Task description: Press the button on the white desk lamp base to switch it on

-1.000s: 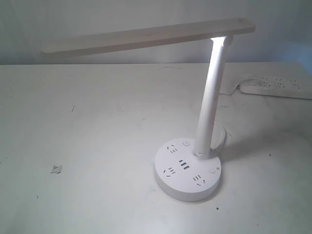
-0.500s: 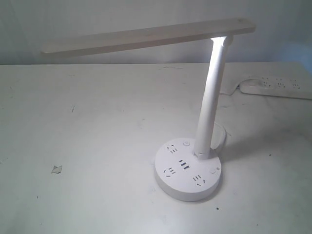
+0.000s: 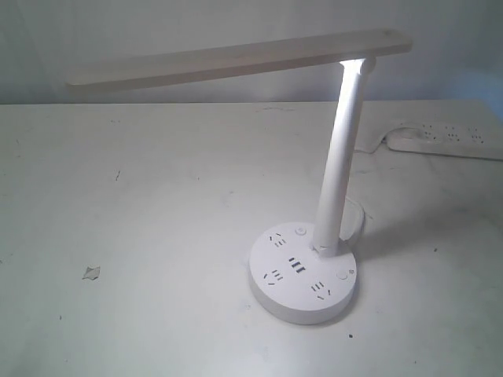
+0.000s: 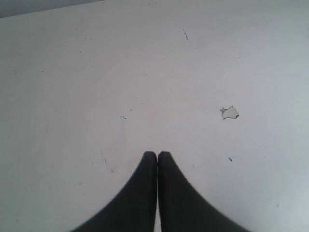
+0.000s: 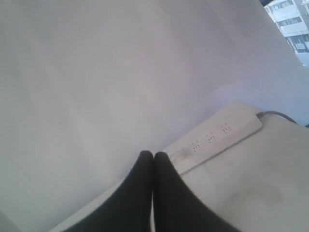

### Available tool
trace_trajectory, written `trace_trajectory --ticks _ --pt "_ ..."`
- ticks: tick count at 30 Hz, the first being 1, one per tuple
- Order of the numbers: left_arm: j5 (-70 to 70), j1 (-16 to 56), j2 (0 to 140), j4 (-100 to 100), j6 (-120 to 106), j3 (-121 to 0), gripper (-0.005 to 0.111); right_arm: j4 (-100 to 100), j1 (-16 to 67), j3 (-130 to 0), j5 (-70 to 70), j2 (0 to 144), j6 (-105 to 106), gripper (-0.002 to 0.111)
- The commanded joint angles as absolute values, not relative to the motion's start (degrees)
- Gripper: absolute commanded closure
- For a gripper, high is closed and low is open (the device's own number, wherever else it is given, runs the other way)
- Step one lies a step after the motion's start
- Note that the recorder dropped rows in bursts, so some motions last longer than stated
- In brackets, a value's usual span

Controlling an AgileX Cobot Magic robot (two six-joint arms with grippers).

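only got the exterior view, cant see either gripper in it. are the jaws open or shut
Observer: In the left wrist view the left gripper is shut, its jaws pressed together.
Operator: and the right
Observer: The right gripper is shut too, with its jaws touching.
Operator: ok what are they pointed at
Observer: The left one looks over bare table, and the right one faces the power strip. Neither wrist view shows the lamp base.
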State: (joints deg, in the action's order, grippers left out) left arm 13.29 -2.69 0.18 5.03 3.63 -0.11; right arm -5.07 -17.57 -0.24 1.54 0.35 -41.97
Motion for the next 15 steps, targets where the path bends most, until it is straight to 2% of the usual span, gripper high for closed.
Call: trace_trajectory --ticks 1,7,15 --pt "13.35 -2.69 0.0 4.84 3.65 0.0 0.107 -5.32 -17.79 0.0 4.8 0.0 -42.04 0.108" --pt "13.35 -2.69 0.0 4.84 3.65 0.0 0.107 -6.47 -17.79 0.0 9.01 0.0 -39.23 0.108" --pt "13.35 -2.69 0.0 4.84 3.65 0.0 0.107 -11.04 -17.79 0.0 3.85 0.0 -13.87 0.108"
